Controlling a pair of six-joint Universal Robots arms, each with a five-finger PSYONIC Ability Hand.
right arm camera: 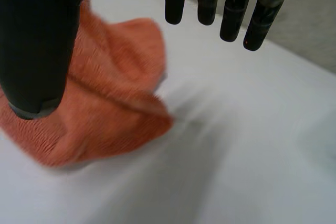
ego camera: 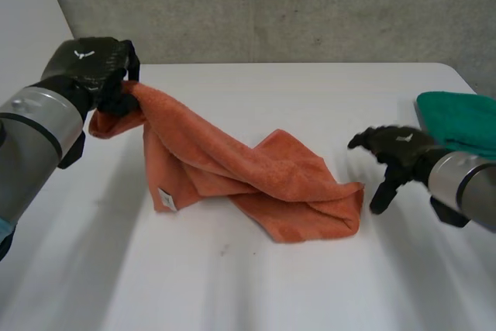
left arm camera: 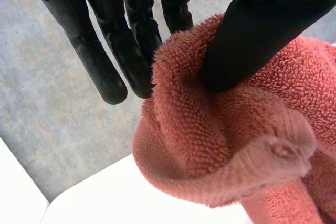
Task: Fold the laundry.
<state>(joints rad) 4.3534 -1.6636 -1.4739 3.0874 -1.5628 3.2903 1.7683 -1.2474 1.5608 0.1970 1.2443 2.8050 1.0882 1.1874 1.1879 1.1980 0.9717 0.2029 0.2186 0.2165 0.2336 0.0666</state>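
An orange towel [ego camera: 232, 168] lies crumpled across the middle of the white table [ego camera: 256, 284], with a white label at its near left edge. My left hand [ego camera: 97, 67] holds its far left corner raised above the table; the thumb [left arm camera: 262, 30] pinches the orange towel [left arm camera: 226, 135] against the fingers [left arm camera: 131, 40]. My right hand [ego camera: 395, 153] hovers open just right of the towel's near right corner. Under that hand's thumb [right arm camera: 37, 40] lies the orange towel [right arm camera: 105, 103], while its straight fingers [right arm camera: 231, 3] are spread over bare table.
A folded teal cloth [ego camera: 461, 118] lies at the table's right edge, behind my right arm. A grey wall [ego camera: 271, 5] stands beyond the far edge of the table.
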